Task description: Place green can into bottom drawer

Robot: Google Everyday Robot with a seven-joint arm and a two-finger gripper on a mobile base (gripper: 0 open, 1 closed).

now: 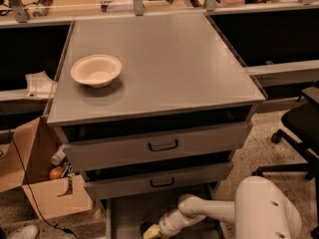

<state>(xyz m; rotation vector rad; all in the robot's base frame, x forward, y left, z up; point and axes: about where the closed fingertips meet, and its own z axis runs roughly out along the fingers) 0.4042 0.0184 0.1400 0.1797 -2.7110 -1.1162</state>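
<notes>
The bottom drawer (125, 216) is pulled out at the foot of the grey cabinet, and its flat grey floor shows at the lower edge of the camera view. My white arm reaches in from the right, low over this drawer. My gripper (151, 231) is inside the drawer near its middle, partly cut off by the lower edge. The green can does not show; it may be hidden at the gripper or out of view.
A cream bowl (96, 69) sits on the left of the cabinet top (164, 59). The two upper drawers (159, 146) stand slightly ajar. An open cardboard box (40, 188) stands left of the cabinet. A black office chair (299, 128) is at the right.
</notes>
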